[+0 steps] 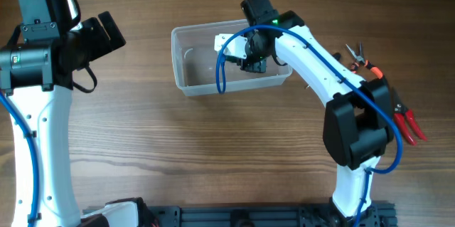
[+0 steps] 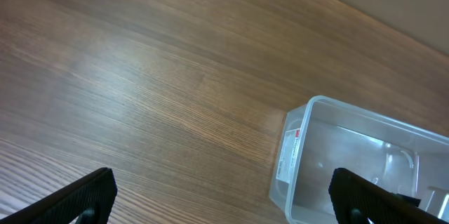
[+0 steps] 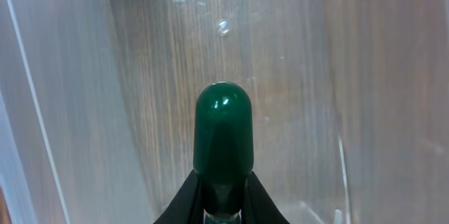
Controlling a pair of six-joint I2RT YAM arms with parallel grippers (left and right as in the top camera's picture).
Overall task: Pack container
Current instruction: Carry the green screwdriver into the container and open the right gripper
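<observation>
The clear plastic container [image 1: 186,60] stands at the back middle of the wooden table. It also shows in the left wrist view [image 2: 298,161] and fills the right wrist view [image 3: 84,112]. My right gripper [image 1: 254,60] is inside the container, shut on a tool with a dark green rounded handle [image 3: 223,129] that points down toward the container's floor. My left gripper [image 2: 224,199] is open and empty, raised at the far left of the table, left of the container.
Orange-handled pliers [image 1: 361,57] and a red-handled tool [image 1: 409,124] lie on the table at the right, partly behind my right arm. A white label [image 2: 289,155] is stuck on the container's left wall.
</observation>
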